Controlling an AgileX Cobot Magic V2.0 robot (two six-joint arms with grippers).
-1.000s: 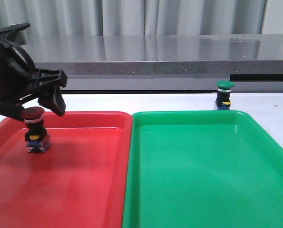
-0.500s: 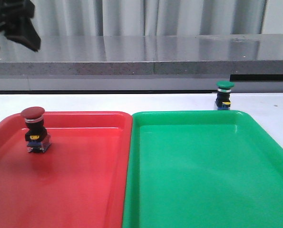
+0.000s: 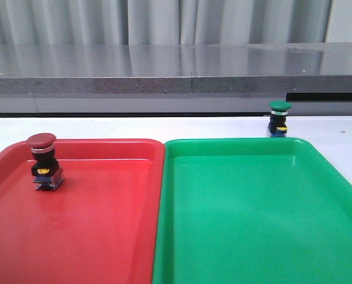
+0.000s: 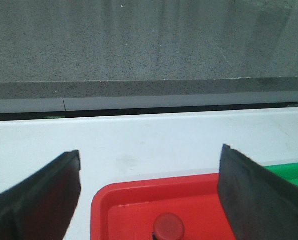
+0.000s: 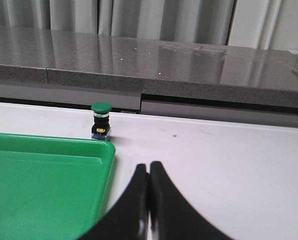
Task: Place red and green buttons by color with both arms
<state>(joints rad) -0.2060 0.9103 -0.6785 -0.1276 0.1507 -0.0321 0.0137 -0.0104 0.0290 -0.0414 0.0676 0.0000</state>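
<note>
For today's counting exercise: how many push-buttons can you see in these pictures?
2. The red button stands upright inside the red tray, near its far left corner. The green button stands on the white table, just behind the green tray.

pale curtains (image 3: 164, 21), grey stone ledge (image 3: 164, 68), white table (image 3: 134, 127)

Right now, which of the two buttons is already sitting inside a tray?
The red button. It stands upright in the red tray, near its far left corner. The green button is on the bare table, just behind the green tray.
</note>
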